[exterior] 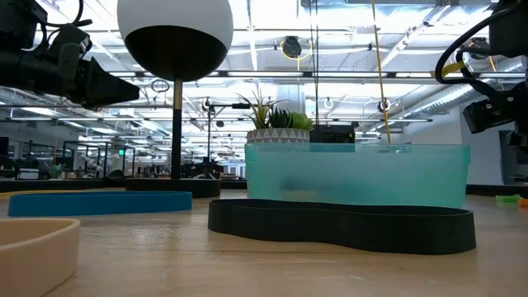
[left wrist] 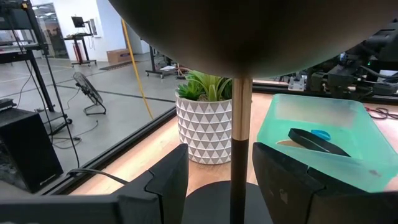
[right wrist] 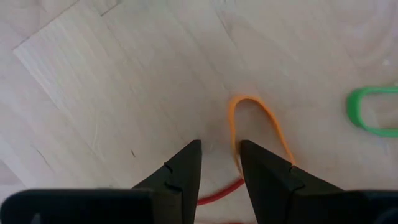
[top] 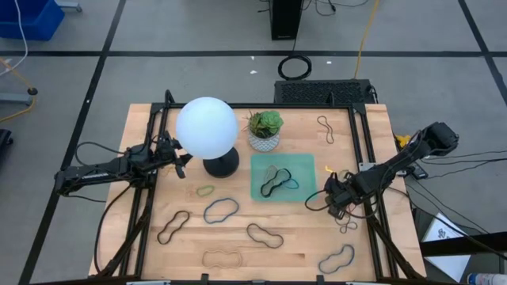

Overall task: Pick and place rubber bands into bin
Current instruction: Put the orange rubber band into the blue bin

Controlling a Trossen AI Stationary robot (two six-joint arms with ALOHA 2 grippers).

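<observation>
Several rubber bands lie flat on the wooden table: a green one [top: 206, 191], a blue one [top: 220, 210], dark ones [top: 173, 227] [top: 264, 235] and a tan one [top: 222, 257]. The mint-green bin [top: 305, 166] stands mid-table with a few bands [top: 275, 182] inside. Right of the bin my right gripper [top: 333, 190] points down, open, low over an orange band [right wrist: 258, 121]. One strand of that band runs under the gap beside one finger. At the table's left my left gripper [top: 184, 161] is level and open, facing the lamp's stem [left wrist: 239, 155]. My right gripper comes at the orange band from above, fingers pointing down. The band's strand [right wrist: 235, 146] lies on the table at the inner edge of one fingertip [right wrist: 255, 158]. Whether the fingertips touch the band or the table, I cannot tell.
A globe lamp [top: 207, 127] on a black base [top: 220, 164] and a white plant pot [top: 264, 138] stand left of and behind the bin. A green band [right wrist: 373, 112] lies near the orange one. More bands lie at the far right [top: 325, 131] and near right [top: 337, 259].
</observation>
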